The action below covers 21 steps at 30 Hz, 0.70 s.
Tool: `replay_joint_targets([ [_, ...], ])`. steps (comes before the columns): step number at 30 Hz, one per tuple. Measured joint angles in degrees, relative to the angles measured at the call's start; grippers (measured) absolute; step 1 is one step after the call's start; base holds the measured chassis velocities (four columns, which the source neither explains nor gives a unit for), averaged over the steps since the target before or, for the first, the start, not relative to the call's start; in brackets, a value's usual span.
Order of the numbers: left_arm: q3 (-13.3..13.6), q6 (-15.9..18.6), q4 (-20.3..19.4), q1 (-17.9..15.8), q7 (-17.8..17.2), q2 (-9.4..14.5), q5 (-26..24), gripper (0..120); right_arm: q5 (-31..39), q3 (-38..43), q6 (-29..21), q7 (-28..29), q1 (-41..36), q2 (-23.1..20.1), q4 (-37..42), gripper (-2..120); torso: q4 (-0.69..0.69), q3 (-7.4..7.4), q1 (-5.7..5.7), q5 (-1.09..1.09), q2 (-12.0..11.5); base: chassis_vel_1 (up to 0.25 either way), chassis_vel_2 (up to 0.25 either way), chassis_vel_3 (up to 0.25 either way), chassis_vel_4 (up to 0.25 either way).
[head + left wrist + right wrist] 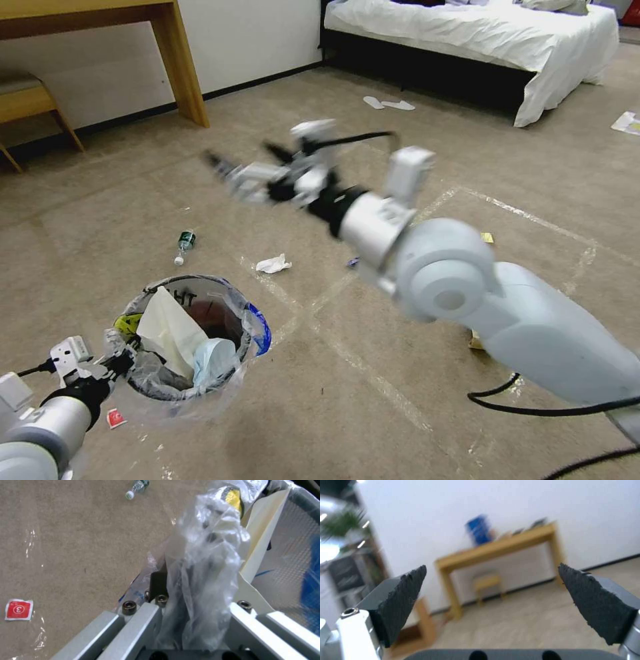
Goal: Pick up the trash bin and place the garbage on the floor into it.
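One trash bin [193, 340], one plastic bottle [185, 244], one crumpled tissue [273, 265], one red wrapper [116, 419].

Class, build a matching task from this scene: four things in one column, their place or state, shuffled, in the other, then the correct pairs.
Things
1. right claw
2. left claw
3. plastic bottle
4. pale blue mask

Place or state
A. lying on the carpet beyond the bin
B. shut on the trash bin at its bagged rim
C. inside the bin
D. open, empty, raised in the air

Pairs: 1-D, 2-B, 3-A, 4-C
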Motion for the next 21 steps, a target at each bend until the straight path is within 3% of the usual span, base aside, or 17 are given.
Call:
replay_joint_targets([
  [4,0.0,0.0,0.2,0.0,0.0,0.1,0.4,1,-4.1,8.2,3.2,-3.1,-7.8,-1.1,-0.4,100,-0.02,0.0,0.0,0.02,0.0,0.0,0.0,0.0,0.0],
  [6,-0.1,0.0,0.5,0.0,0.2,0.1,0.8,1,-9.9,16.5,6.4,-5.6,-14.7,-1.6,-0.6,100,-0.01,0.0,0.0,0.01,0.0,0.0,0.0,0.0,0.0],
  [10,-0.1,0.0,0.6,0.1,0.3,0.1,1.0,1,-14.0,21.5,8.6,-6.4,-19.1,-1.9,-0.7,100,0.0,0.0,0.0,0.0,0.0,0.0,0.0,0.0,0.0],
  [12,-0.1,0.0,0.7,0.2,0.4,0.1,1.3,1,-20.0,30.0,11.9,-8.3,-27.5,-1.7,-0.3,100,-0.02,0.0,0.0,0.01,0.0,0.0,0.0,0.0,0.0],
  [13,-0.1,0.0,0.7,0.2,0.4,0.1,1.3,1,-20.0,30.0,11.9,-8.3,-27.5,-1.7,-0.3,100,-0.02,0.0,0.0,0.01,0.0,0.0,0.0,0.0,0.0],
  [14,0.0,-0.1,0.7,0.1,0.5,0.0,1.4,1,-21.6,32.8,12.6,-8.8,-30.3,-1.2,0.2,100,0.02,0.0,0.0,-0.01,0.0,0.0,0.0,0.0,0.0],
  [18,0.3,-0.2,1.0,-0.2,0.8,-0.5,2.5,1,-26.5,45.3,14.8,-10.6,-41.9,2.2,2.9,100,-0.01,-0.01,-0.01,-0.02,0.0,0.0,0.0,0.0,0.0],
  [21,0.4,-0.2,1.1,-0.4,0.9,-0.7,2.7,1,-28.5,47.2,15.8,-11.5,-44.0,2.8,3.1,100,-0.01,0.0,0.0,-0.01,0.0,0.0,0.0,0.0,0.0],
])
